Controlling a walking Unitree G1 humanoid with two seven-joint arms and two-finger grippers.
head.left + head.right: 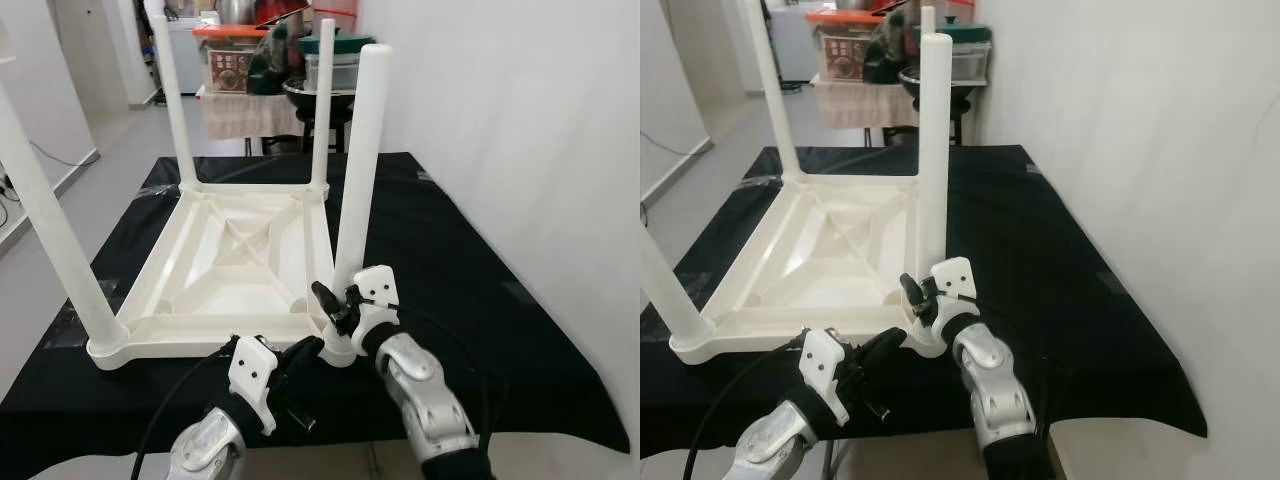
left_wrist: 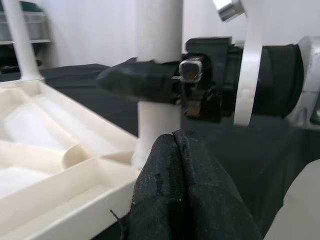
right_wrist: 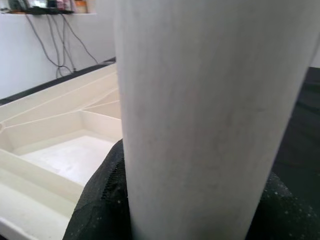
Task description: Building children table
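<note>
- The right claw (image 1: 335, 305) is open around the base of the near-right leg (image 1: 358, 170), its silver forearm angled up from below.
- The left claw (image 1: 300, 355), fingers pressed together, points at the near corner of the upturned white children's table (image 1: 240, 262).
- That sits on a black-draped table (image 1: 450, 270).

Plain white wall (image 1: 520, 110) along the right, close beside a work surface draped in black cloth (image 1: 450, 250) that hangs over its near edge and right corner. Beyond the far edge, pale grey floor (image 1: 110, 140) running back to a white door (image 1: 105, 40), with a thin cable trailing along the skirting at the left. Further back, a stand hung with a beige towel (image 1: 245, 115), stacked with a clear storage box under an orange lid (image 1: 230, 55), a green-lidded container (image 1: 335, 55) and dark pots, all evenly lit.
</note>
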